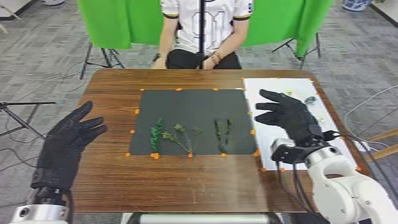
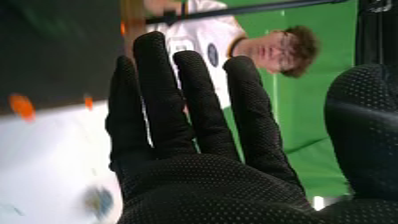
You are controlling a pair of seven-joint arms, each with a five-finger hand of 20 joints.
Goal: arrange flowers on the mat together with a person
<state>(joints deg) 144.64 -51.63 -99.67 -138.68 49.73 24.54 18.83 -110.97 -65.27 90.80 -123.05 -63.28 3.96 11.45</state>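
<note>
In the head view, the right hand (image 1: 286, 116) is over the white sheet (image 1: 274, 85) at the table's right, fingers spread and holding nothing. The left hand (image 1: 71, 140) hovers at the table's left edge, its fingers relaxed. Between them lies the dark mat (image 1: 195, 107); on its lower half rest a dense green stem (image 1: 156, 134), a branching sprig (image 1: 185, 139) and a pair of slim green stems (image 1: 222, 134). Small items lie on the white sheet, partly behind the right hand. In the right wrist view, the right hand (image 2: 204, 185) has straight fingers, with the white sheet (image 2: 44, 160) beyond.
Orange markers line the mat and the sheet on the brown table (image 1: 111, 185). A person sits at the far side, hands down by the lap near the table's edge. A thin dark pole (image 1: 202, 30) stands at the far edge, before a green backdrop (image 1: 120, 25).
</note>
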